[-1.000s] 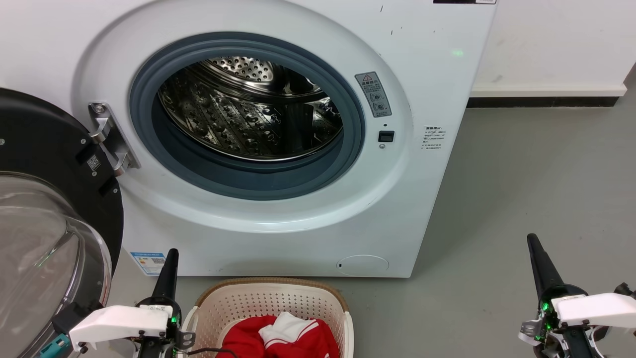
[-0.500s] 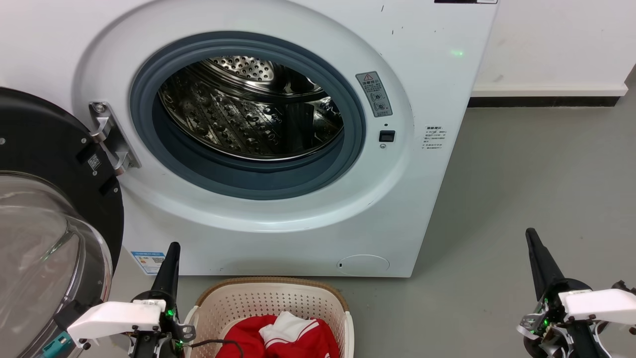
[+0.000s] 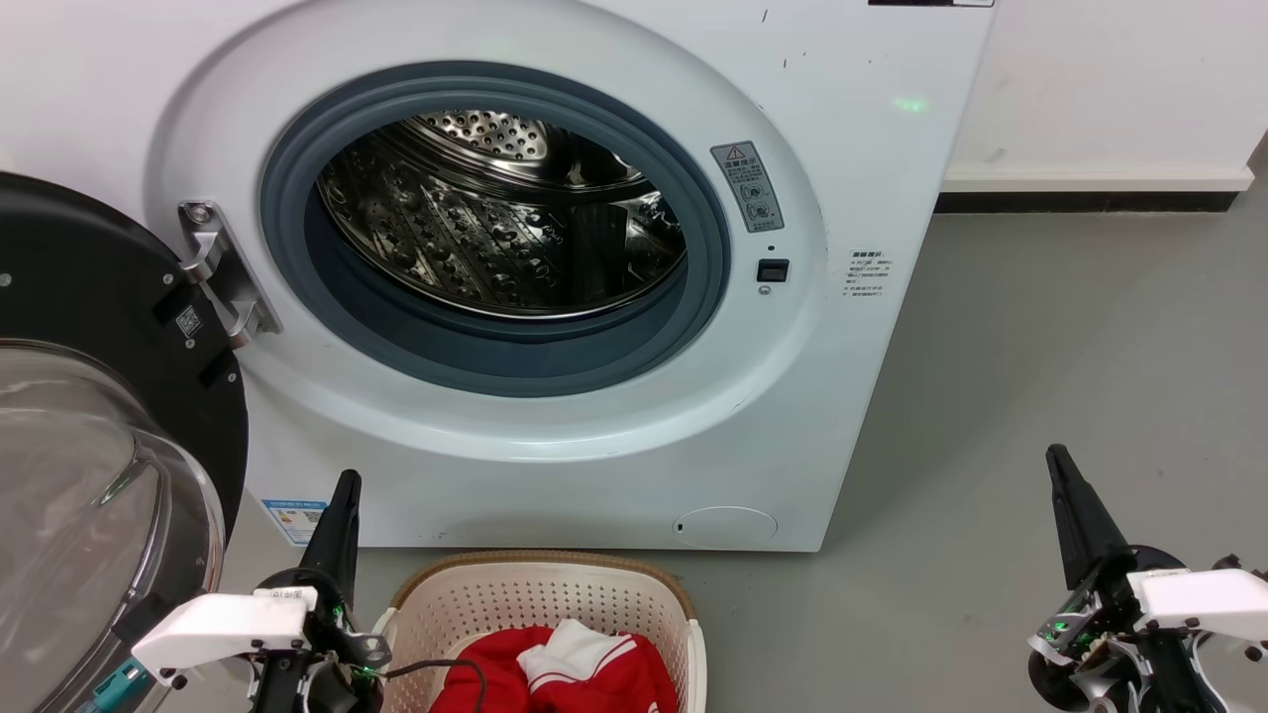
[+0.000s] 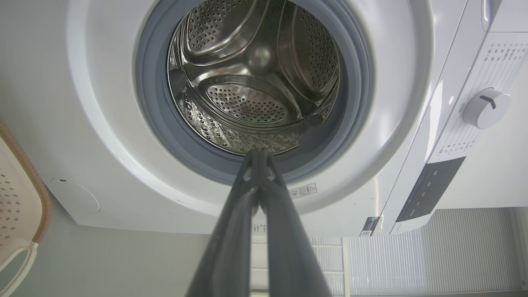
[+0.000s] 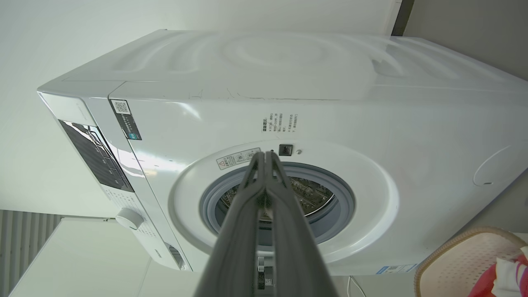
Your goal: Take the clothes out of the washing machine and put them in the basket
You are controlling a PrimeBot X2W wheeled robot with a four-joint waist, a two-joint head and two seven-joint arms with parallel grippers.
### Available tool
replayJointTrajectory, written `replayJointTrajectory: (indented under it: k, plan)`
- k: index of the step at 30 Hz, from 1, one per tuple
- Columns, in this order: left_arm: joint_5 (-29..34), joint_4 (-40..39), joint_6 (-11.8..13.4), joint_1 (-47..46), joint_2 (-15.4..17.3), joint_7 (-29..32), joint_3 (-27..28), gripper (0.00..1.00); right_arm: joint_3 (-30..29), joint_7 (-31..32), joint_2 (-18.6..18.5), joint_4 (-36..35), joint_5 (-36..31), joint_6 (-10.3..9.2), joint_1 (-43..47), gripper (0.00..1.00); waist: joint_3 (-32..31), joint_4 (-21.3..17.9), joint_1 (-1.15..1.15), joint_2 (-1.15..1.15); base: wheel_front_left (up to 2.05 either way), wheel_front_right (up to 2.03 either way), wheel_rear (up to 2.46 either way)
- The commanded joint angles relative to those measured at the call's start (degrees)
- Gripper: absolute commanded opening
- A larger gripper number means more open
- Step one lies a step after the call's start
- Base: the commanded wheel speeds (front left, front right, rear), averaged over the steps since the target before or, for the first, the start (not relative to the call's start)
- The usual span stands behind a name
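The white washing machine [image 3: 872, 178] stands with its black-framed glass door [image 3: 89, 436] swung open to the left. Its steel drum [image 3: 495, 228] shows bare metal, as does the drum [image 4: 255, 82] in the left wrist view. Red clothes [image 3: 555, 673], one with white stripes and a white panel, lie in the cream basket [image 3: 535, 594] on the floor before the machine. My left gripper [image 3: 346, 485] is shut with nothing in it, just left of the basket. My right gripper [image 3: 1056, 460] is shut with nothing in it, over the floor at the right, well apart from the basket.
Grey floor [image 3: 1070, 337] spreads right of the machine, up to a white wall with a dark skirting [image 3: 1080, 203]. The open door takes up the lower left. In the right wrist view the basket corner [image 5: 466, 251] shows at the lower right.
Both grippers have crept a little upward in the head view, still shut. The clothes and basket have not moved.
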Motion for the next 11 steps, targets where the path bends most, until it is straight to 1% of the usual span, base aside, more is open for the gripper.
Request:
replayJointTrajectory:
  k: [1, 4, 11]
  plan:
    - [-1.29, 0.10, -0.24, -0.65, -0.01, 0.46, 0.26, 0.00, -0.11, 0.32, -0.23, 0.30, 1.40, -0.02, -0.66, 0.00, 0.01, 0.01, 0.00, 0.00, 0.00, 0.00, 0.00]
    - [-2.53, 0.18, -0.30, -0.88, -0.01, 0.85, 0.30, 0.00, -0.15, 0.63, -0.23, 0.42, 2.69, -0.02, -0.85, 0.00, 0.02, 0.03, 0.00, 0.00, 0.00, 0.00, 0.00]
    - [-2.24, 0.15, -0.29, -0.80, -0.01, 0.83, 0.28, 0.00, -0.14, 0.53, -0.22, 0.38, 2.37, -0.02, -0.84, 0.00, 0.02, 0.03, 0.00, 0.00, 0.00, 0.00, 0.00]
